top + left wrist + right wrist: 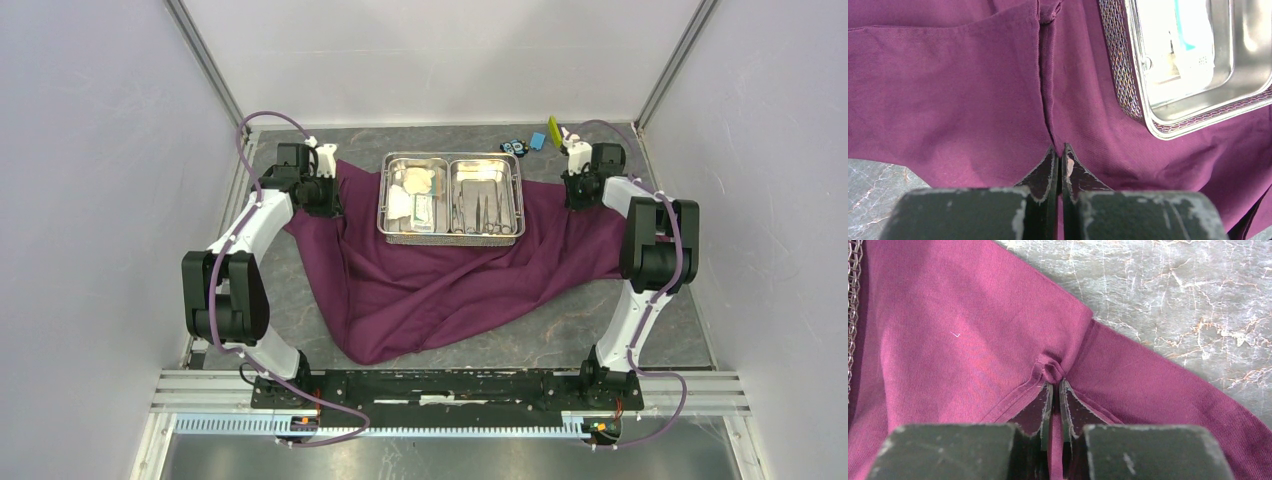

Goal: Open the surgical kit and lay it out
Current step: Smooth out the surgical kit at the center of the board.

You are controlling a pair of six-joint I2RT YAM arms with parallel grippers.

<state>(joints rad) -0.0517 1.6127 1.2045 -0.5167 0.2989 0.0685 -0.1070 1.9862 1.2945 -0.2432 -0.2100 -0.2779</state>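
Observation:
The plum-purple cloth [440,275] lies spread on the table with the two-compartment steel tray [451,233] on its far part. The tray's left half holds a white packet [423,210] and gauze; its right half holds slim steel instruments [482,212]. My left gripper [325,195] is shut on a fold of the cloth [948,100] at the cloth's far left, just left of the tray [1168,131]. My right gripper [578,192] is shut on a bunched edge of the cloth [973,340] at its far right. A strip of cloth shows between each pair of jaws.
Small blue and yellow-green blocks [540,138] lie at the back right behind the right gripper. Grey marbled tabletop [1173,295] shows beyond the cloth's right edge. Grey walls enclose the table on three sides.

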